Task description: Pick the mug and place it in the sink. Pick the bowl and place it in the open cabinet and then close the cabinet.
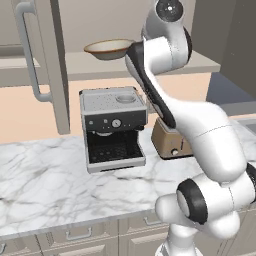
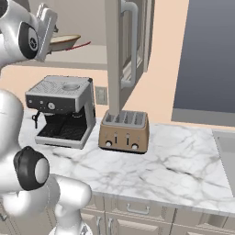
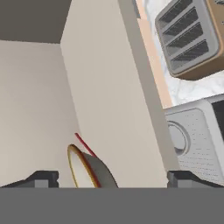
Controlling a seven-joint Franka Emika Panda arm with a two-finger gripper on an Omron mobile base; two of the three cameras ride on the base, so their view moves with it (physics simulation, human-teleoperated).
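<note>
The tan bowl [image 1: 109, 48] with a brown rim rests on the beige shelf of the open cabinet [image 1: 75, 65], above the counter. In the hand view the bowl [image 3: 89, 171] lies between and just ahead of my gripper [image 3: 113, 178]. The gripper's dark fingertips [image 3: 42, 179] stand wide apart and touch nothing, so it is open. The taupe cabinet door [image 2: 114, 55] with its long silver handle [image 2: 133, 41] hangs open over the toaster. A corner of the grey sink [image 2: 227, 151] shows at the right edge of the counter. The mug is out of view.
A silver espresso machine [image 1: 112, 127] and a tan toaster [image 2: 125, 131] stand on the marble counter [image 2: 174, 170] below the shelf. My arm [image 1: 165, 65] reaches up past them to the shelf. A second open door [image 1: 50, 65] hangs to the left.
</note>
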